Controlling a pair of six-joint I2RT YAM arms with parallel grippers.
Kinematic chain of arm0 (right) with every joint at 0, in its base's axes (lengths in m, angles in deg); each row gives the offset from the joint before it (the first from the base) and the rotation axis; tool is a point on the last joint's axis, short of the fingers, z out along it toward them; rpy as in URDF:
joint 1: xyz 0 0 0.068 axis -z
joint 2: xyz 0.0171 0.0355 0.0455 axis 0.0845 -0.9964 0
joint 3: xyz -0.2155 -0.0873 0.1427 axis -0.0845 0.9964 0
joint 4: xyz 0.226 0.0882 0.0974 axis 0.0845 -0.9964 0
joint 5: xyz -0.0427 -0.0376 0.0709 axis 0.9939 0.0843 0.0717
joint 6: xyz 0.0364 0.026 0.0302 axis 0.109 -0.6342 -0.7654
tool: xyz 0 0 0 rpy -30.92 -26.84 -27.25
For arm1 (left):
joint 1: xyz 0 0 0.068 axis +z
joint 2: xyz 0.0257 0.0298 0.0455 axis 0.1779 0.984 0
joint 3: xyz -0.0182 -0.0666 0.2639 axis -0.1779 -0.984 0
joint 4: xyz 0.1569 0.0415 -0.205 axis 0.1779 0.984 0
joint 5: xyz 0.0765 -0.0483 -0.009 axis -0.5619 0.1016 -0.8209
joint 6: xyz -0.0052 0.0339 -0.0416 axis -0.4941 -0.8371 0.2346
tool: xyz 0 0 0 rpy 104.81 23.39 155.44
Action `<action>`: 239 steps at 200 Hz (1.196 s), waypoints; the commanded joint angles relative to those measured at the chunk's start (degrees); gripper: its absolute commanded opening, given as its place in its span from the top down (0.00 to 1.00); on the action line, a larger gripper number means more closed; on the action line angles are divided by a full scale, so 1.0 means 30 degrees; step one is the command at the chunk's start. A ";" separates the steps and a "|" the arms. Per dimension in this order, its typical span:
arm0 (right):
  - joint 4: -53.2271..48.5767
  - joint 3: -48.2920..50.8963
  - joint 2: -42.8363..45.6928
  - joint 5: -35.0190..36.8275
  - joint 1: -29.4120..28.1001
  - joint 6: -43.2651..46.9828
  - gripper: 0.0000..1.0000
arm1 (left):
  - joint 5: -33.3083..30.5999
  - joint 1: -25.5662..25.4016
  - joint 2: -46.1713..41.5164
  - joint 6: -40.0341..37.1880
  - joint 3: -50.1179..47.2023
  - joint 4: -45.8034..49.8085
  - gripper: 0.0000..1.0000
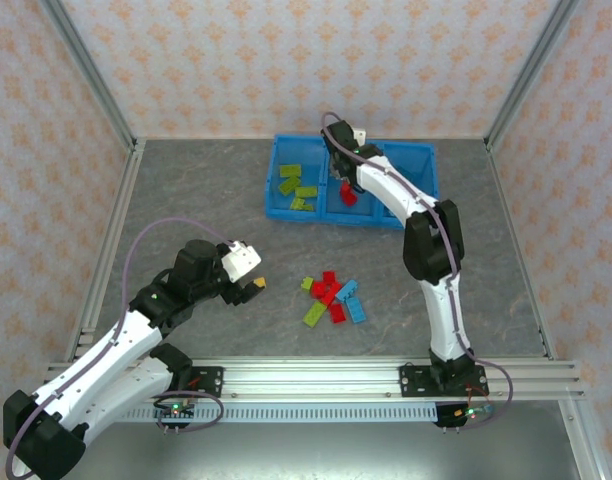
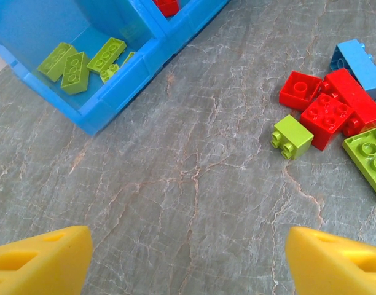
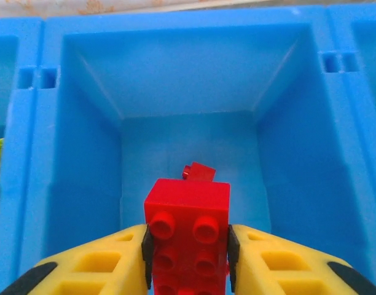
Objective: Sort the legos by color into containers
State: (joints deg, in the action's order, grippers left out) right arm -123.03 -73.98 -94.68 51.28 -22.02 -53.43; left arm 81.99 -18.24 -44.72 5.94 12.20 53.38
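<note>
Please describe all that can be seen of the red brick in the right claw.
The red brick looks like glossy plastic, rectangular, two studs wide, its studded face toward the wrist camera. The right claw grips its long sides between yellow fingers; its lower end is cut off. It hangs over the blue bin's middle compartment, where another red piece lies.

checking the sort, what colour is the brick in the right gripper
Red; the brick held by the right gripper shows best in the right wrist view.
</note>
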 commanded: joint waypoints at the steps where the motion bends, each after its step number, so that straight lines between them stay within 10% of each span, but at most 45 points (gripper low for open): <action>1: -0.2208 -0.2398 -0.0095 -0.1540 0.0083 -0.0125 0.53 | -0.0363 -0.0039 0.0000 -0.0317 0.0383 0.0054 0.17; 53: -0.3626 -0.0273 0.3683 -0.2821 0.0094 -0.0081 0.41 | -0.1483 -0.0032 0.1361 0.1727 0.0845 -0.0149 0.14; 94: -0.2809 0.5390 1.0433 -0.6780 0.0110 0.0955 0.30 | -0.3692 -0.0040 0.5114 0.9786 0.4409 0.2273 0.20; 135: -0.4144 0.7842 1.3321 -0.9263 0.0095 0.1249 0.18 | -0.1016 -0.0984 0.9855 1.6898 0.7281 0.4187 0.34; 239: -0.4706 0.7965 1.2937 -0.8799 0.0095 0.0899 0.16 | 0.3223 -0.2939 1.9633 1.7292 1.2089 0.4329 0.57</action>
State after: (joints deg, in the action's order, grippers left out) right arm -135.56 -49.61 -56.89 24.63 -21.48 -50.55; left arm 88.53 -27.12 12.50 56.85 45.31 64.35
